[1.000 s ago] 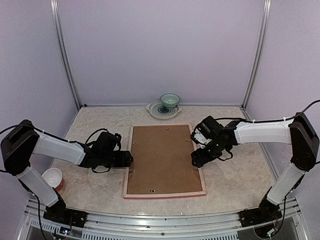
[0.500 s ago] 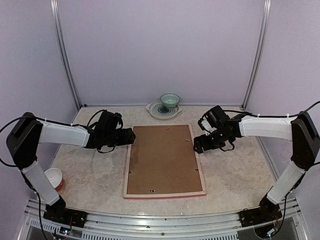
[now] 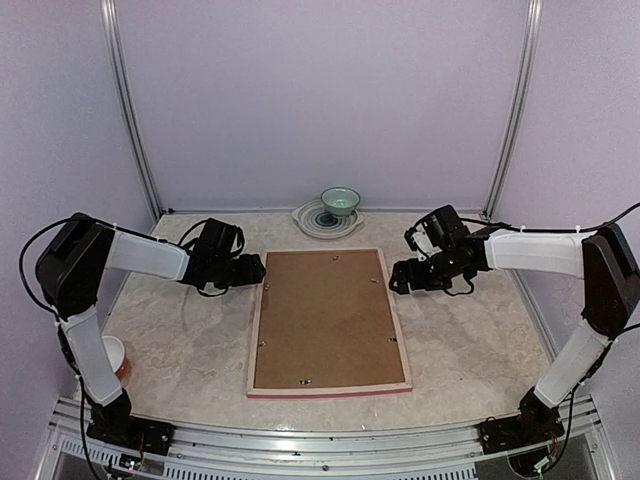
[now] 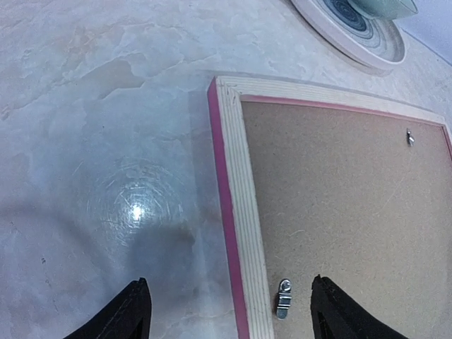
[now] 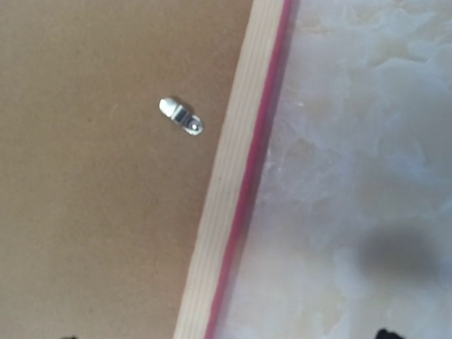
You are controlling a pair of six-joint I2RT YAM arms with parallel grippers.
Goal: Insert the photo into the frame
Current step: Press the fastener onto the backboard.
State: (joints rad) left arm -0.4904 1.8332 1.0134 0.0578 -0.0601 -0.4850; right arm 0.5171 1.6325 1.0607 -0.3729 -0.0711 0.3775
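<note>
The frame (image 3: 256, 335) lies face down on the table, pale wood rails up with a pink-red edge, and a brown backing board (image 3: 328, 318) fills it. The photo is hidden. My left gripper (image 3: 258, 270) is open at the far end of the left rail. In the left wrist view this gripper (image 4: 229, 311) straddles the rail (image 4: 236, 183), one finger over the table and one over the board beside a metal clip (image 4: 284, 298). My right gripper (image 3: 397, 278) is open at the far end of the right rail. The right wrist view shows the rail (image 5: 226, 191) and a clip (image 5: 181, 116).
A green bowl (image 3: 340, 202) sits on a striped plate (image 3: 312, 222) at the back, just beyond the frame. A white and orange cup (image 3: 105, 355) stands at the near left by the left arm. Side walls close in the table.
Both grippers have moved away from the middle of the frame's side rails toward its far corners. The frame and board have not moved.
</note>
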